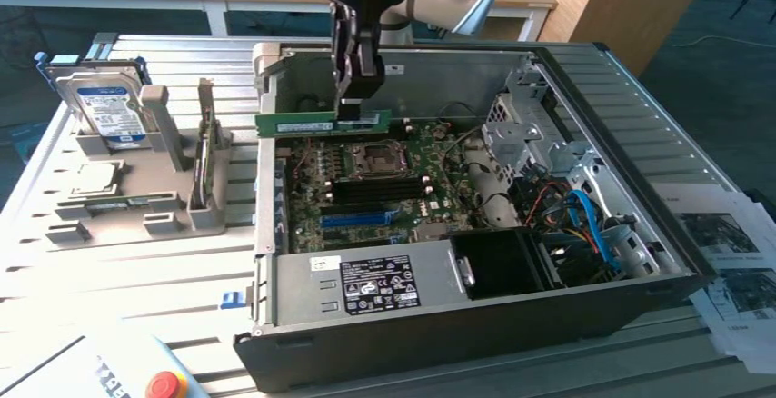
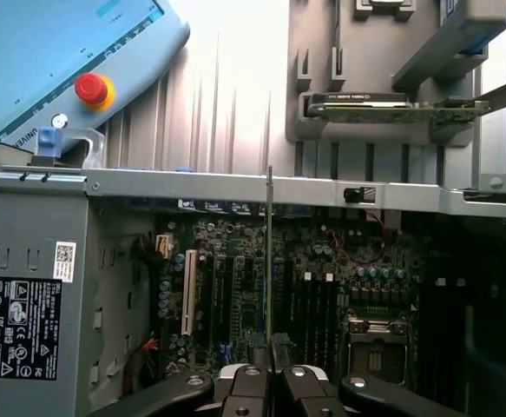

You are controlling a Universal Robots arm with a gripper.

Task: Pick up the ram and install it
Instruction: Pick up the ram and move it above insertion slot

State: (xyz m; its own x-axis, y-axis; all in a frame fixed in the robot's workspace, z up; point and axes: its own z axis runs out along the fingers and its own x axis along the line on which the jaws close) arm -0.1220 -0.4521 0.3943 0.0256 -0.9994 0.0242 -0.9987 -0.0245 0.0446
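The ram [image 1: 318, 124], a thin green stick with a white label, hangs level above the far part of the open computer case [image 1: 485, 316]. My gripper [image 1: 359, 107] is shut on it near the end toward the exterior view's right. In the wrist view the ram [image 2: 270, 252] shows edge-on as a thin line rising from between my shut fingertips [image 2: 270, 372], over the green motherboard [image 2: 322, 295] with its dark memory slots [image 2: 318, 321]. The motherboard [image 1: 376, 189] lies below with the CPU socket [image 1: 370, 158] just under the stick.
A grey parts holder [image 1: 134, 180] at the exterior view's left carries a hard drive [image 1: 107, 107] and a card standing upright [image 1: 209, 144]. A teach pendant with a red stop button [image 1: 164, 385] lies at the front. Case walls, a drive cage [image 1: 533, 144] and cables [image 1: 594, 225] surround the board.
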